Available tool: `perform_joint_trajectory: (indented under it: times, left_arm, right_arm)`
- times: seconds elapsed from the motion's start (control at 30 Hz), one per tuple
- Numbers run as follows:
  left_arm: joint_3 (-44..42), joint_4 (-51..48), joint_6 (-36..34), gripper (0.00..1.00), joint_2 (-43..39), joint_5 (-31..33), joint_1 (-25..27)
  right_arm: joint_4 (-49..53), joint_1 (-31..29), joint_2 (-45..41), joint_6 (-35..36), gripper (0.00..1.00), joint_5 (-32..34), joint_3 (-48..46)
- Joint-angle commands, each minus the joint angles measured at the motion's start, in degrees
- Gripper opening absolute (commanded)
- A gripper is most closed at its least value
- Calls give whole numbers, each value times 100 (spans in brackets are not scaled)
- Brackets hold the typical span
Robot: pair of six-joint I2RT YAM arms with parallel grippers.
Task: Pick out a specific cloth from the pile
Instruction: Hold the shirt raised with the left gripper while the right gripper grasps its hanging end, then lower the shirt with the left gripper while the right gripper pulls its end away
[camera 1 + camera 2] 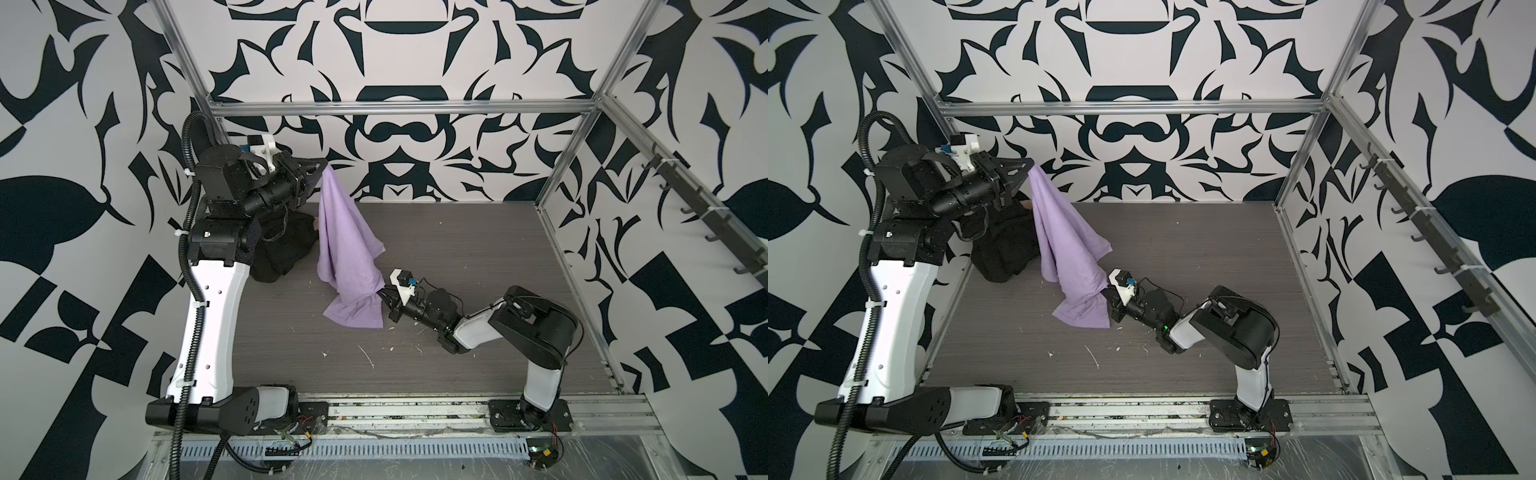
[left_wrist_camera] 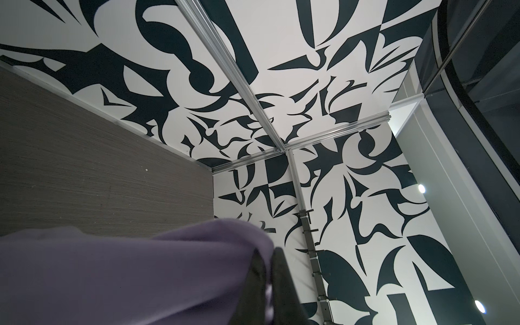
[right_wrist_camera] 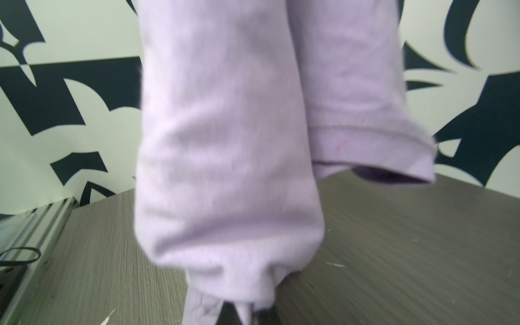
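Observation:
The lilac cloth [image 1: 345, 245] [image 1: 1065, 245] hangs in a long drape across both top views. High at the back left, my left gripper [image 1: 322, 168] [image 1: 1030, 166] is shut on its top corner. In the left wrist view the black fingertips [image 2: 281, 270] pinch purple fabric [image 2: 140, 275]. Low over the table, my right gripper [image 1: 380, 293] [image 1: 1106, 291] is shut on a lower fold of the cloth [image 3: 225, 168], and the cloth's end lies on the table beside it. The pile [image 1: 282, 249] [image 1: 1005, 253], a bulky black heap, sits at the back left under the left arm.
The grey wood-grain table [image 1: 478, 270] carries small white scraps [image 1: 368, 357] near the front. Patterned walls and an aluminium frame [image 1: 395, 107] enclose it. A rail of black hooks [image 1: 706, 224] runs along the right wall.

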State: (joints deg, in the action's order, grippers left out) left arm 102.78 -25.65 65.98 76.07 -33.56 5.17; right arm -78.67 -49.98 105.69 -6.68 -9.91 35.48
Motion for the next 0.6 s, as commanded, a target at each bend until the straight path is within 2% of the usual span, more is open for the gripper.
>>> perform_joint_trajectory:
  times: [0.0, 0.1, 0.23, 0.3, 0.47, 0.57]
  left_arm:
    - [263, 79, -41, 3, -70, 68, 6]
    - [310, 86, 49, 2, -84, 94, 36]
    - [289, 78, 85, 2, -184, 377, 257]
    - [263, 78, 91, 2, -237, 563, 428]
    - [277, 62, 97, 1, -260, 959, 900]
    - [319, 54, 107, 0, -261, 1154, 1156]
  right_arm:
    - [-303, -26, -493, 89, 0, 313, -147]
    - [-298, -26, -888, 56, 0, 817, -313]
    - [-91, -29, -1497, 287, 0, 1077, -435]
    - [325, -27, -1890, 240, 0, 1223, -404]
    - [2270, -28, -3130, 211, 0, 1678, -86]
    - [2866, -29, -3687, 290, 0, 1857, 18]
